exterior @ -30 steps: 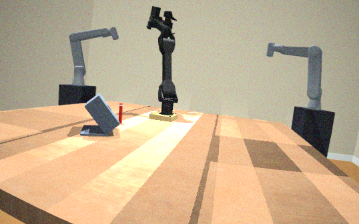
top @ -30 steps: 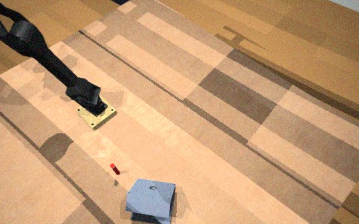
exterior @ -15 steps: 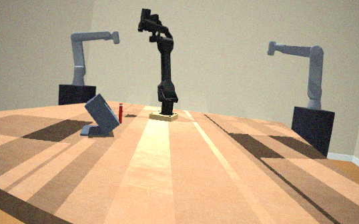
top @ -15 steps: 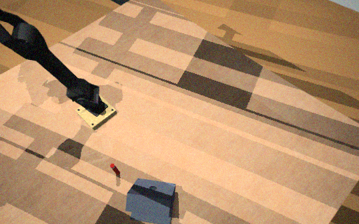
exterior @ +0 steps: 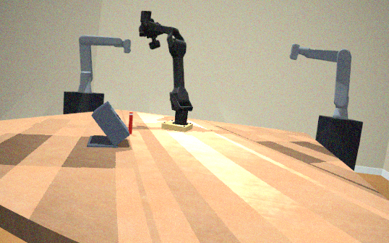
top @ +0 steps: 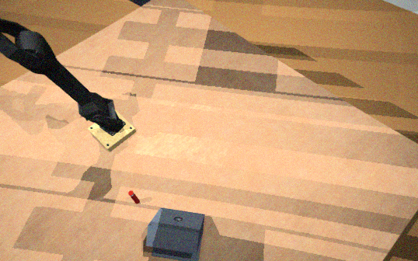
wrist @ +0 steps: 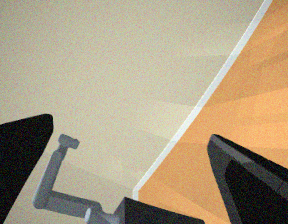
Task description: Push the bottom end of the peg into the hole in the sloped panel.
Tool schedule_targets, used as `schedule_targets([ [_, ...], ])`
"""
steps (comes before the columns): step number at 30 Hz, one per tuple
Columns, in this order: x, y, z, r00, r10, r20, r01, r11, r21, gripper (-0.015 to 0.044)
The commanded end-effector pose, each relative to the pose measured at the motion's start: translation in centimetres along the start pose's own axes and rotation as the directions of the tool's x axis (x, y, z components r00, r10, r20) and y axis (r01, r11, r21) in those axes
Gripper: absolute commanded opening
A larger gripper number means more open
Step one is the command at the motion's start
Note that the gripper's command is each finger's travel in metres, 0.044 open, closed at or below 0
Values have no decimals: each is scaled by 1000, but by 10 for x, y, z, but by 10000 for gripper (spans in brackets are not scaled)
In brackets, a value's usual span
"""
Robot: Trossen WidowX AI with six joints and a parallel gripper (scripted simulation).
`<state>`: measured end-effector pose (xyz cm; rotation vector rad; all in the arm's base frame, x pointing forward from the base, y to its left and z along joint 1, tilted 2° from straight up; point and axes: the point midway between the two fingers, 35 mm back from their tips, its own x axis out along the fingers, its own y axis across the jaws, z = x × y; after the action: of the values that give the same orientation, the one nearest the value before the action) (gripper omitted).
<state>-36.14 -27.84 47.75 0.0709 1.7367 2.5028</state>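
The red peg [top: 134,197] [exterior: 131,124] stands upright on the table, between the arm's base and the sloped panel. A pale band shows near its top. The blue-grey sloped panel block [top: 176,238] [exterior: 110,124] stands beside it on a flat foot. The hole [top: 178,219] shows as a small dark ring in its upper face; its exact shape is too small to tell. My gripper [wrist: 132,132] is open, with nothing between its two black fingers in the wrist view. In the exterior view it is held high above the table, far from the peg. The wrist view shows neither peg nor panel.
My arm stands on a yellow base plate [top: 108,144] [exterior: 171,126] behind the peg. Two grey arms [exterior: 86,58] [exterior: 343,79] stand on black pedestals beyond the table [exterior: 232,202]. The wrist view shows wall, floor and one grey arm [wrist: 49,185].
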Motion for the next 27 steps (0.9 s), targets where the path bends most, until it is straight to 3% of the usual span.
schedule_targets([
  [1, -15, 0, -17, 997, 9, -75, -14, 998, -64, 440],
  [14, -78, -14, -85, 940, 10, -341, -112, 954, -279, 440],
  [27, -152, -37, -138, 818, -19, -576, -291, 849, -441, 440],
])
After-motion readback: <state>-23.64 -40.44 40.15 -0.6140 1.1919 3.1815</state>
